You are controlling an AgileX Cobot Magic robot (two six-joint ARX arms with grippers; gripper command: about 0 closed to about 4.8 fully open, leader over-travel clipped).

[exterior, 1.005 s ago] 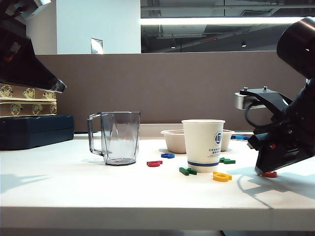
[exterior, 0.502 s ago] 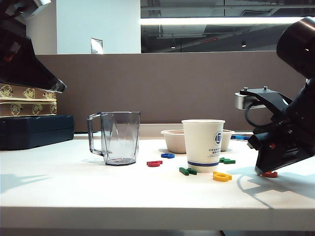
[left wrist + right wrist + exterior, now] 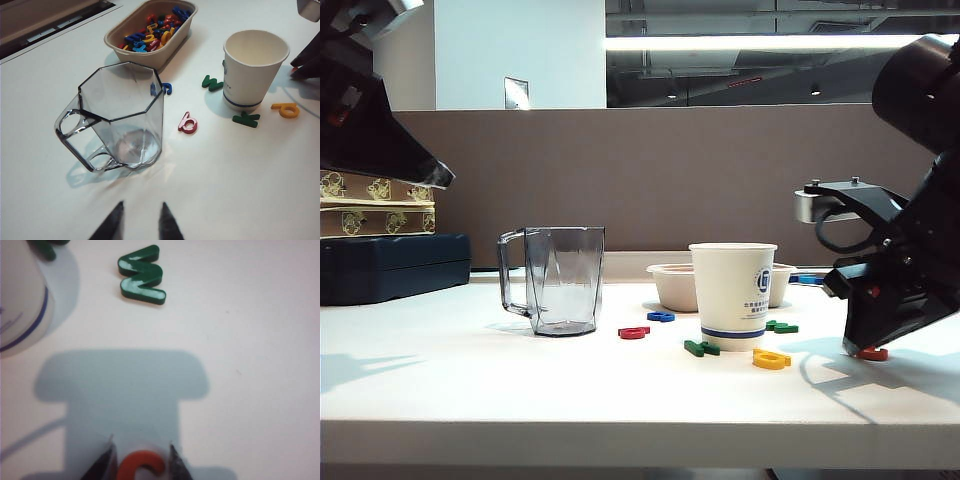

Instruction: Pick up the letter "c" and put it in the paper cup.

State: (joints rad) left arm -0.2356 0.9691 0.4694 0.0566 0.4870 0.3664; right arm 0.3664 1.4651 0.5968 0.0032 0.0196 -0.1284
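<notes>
Letter "c" (image 3: 141, 465) sits btwn right gripper (image 3: 140, 460) fingers (image 3: 106, 462), seemingly gripped.

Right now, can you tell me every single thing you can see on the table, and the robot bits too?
paper cup: one, white with blue logo, middle of table
letter "c": one, orange-red, between the right gripper's fingers
clear mug: one, grey, left of cup
beige bowl: one, full of mixed letters, behind cup
green letters: three, beside cup
yellow letter: one, front right of cup
crimson letter: one, between mug and cup
blue letter: one, behind crimson one
boxes: stacked, far left
left gripper: raised, near mug, empty
right gripper: low, right of cup
</notes>
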